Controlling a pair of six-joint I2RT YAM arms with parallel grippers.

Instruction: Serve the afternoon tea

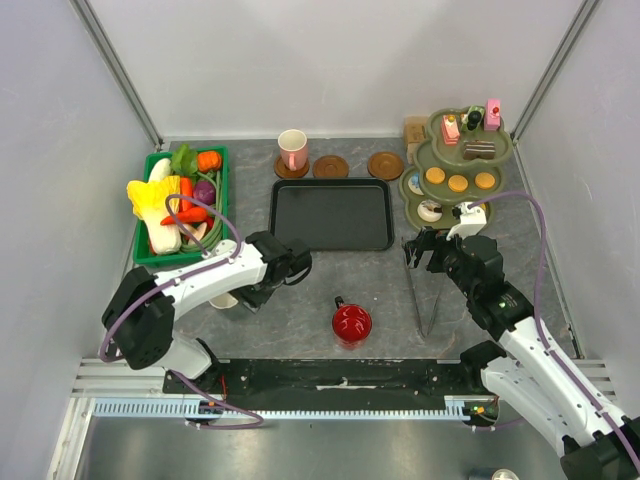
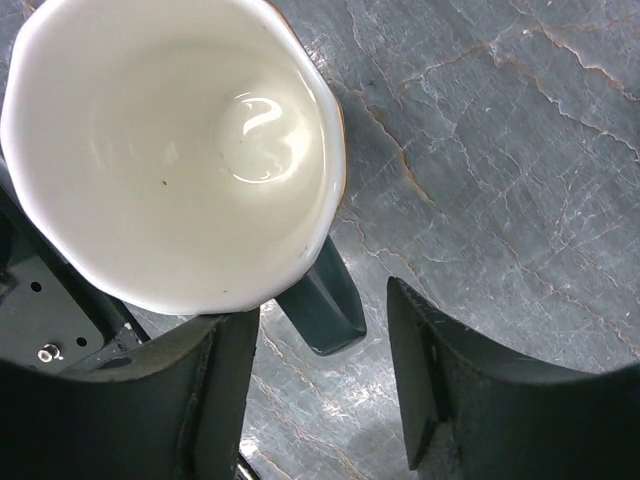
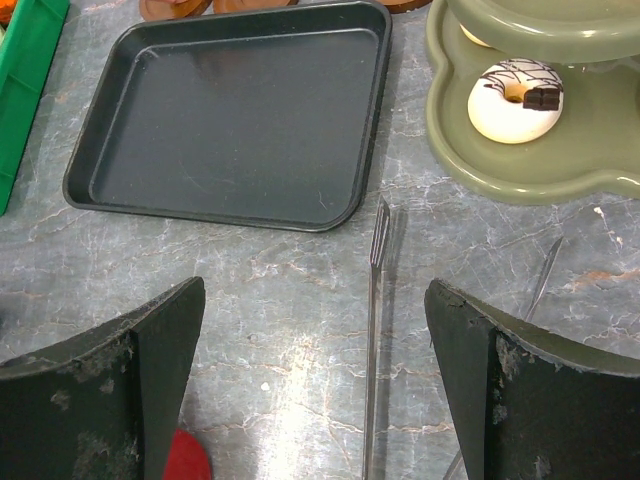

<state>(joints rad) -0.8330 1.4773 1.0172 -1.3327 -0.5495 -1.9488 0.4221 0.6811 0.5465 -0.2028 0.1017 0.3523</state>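
Top view, tray: a black tray lies in the middle of the grey tabletop.
Top view, pink mug: the pink mug stands upright at 11 o'clock of the tray, beside two brown coasters.
Top view, red mug: the red mug stands at 6 o'clock of the tray, between the two arms.
Top view, whitish mug: the whitish mug is at 8 o'clock of the tray, mostly hidden under the left arm.
Top view, cakes: a green tiered stand sits at 3 o'clock of the tray. It carries pink and brown cakes on top, orange biscuits in the middle and a white doughnut at the bottom.
Top view, basket: a green basket of toy vegetables sits at 9 o'clock of the tray.
Top view, right pincer: the right pincer hangs over the far end of the metal tongs.
Left wrist view, left pincer: the left pincer is released. Its jaws stand apart on either side of the handle, and a gap shows before one finger.
Left wrist view, whitish mug: the mug stands upright at 11 o'clock, seen from above.
Right wrist view, right pincer: the right pincer is released, spread wide and grasping nothing.
Right wrist view, tongs: the tongs lie on the tabletop between the fingers.
Right wrist view, surroundings: the tray is at 11 o'clock, the doughnut at 1 o'clock on the stand, and a sliver of the red mug at 7 o'clock.
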